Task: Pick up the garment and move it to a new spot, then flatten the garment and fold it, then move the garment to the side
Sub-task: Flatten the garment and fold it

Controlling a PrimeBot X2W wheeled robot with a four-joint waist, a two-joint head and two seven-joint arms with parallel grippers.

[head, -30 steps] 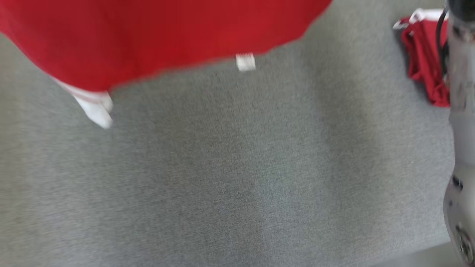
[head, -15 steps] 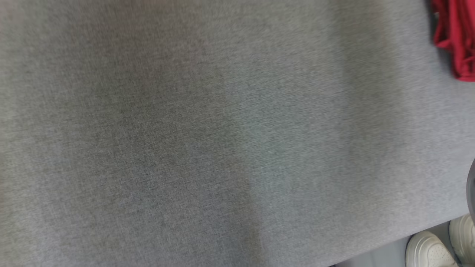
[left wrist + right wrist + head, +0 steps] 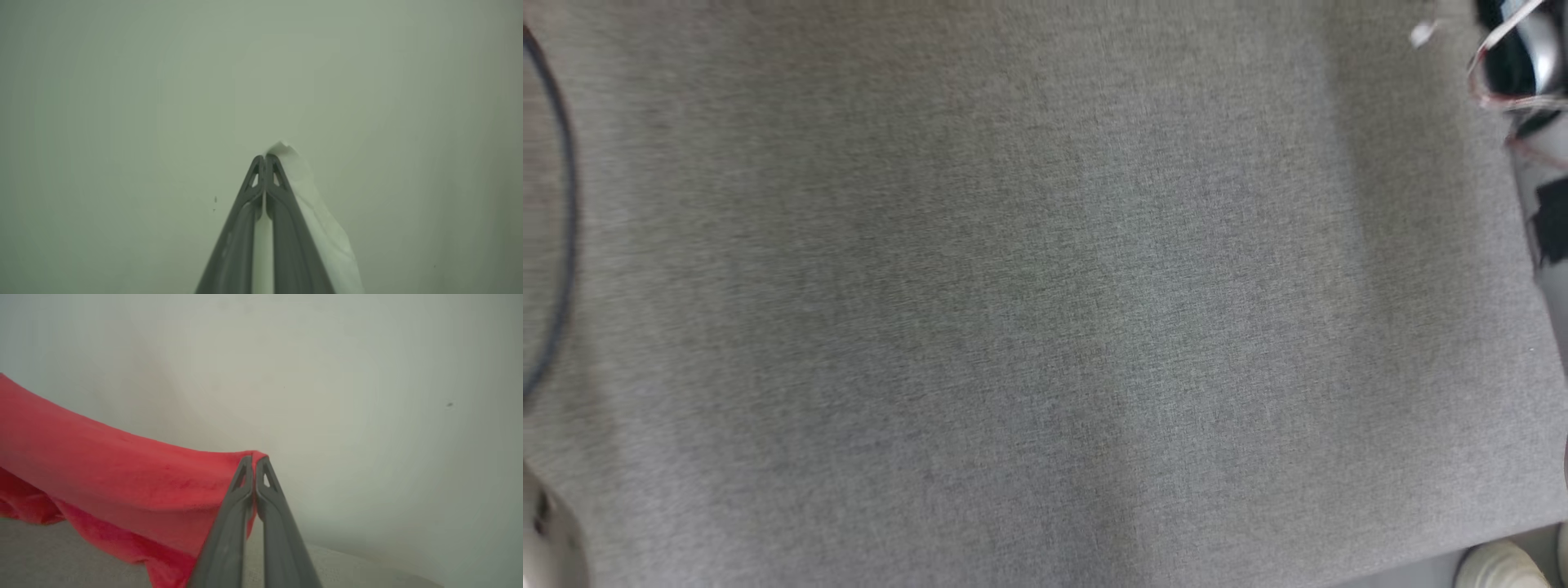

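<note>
Aloft, garment point(image 3: 122, 477) in right gripper point(image 3: 255, 458)

Head camera stares down, close on the tabletop point(image 3: 1045, 294). Wrist cameras face pale wall point(image 3: 122, 81); right's catches tabletop at seven o'clock.

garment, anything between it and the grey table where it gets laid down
Nothing visible does. The right gripper and left gripper are both shut on the garment, and the grey table shows bare cloth across its middle; a dark cable arcs at the head view's left edge.
</note>
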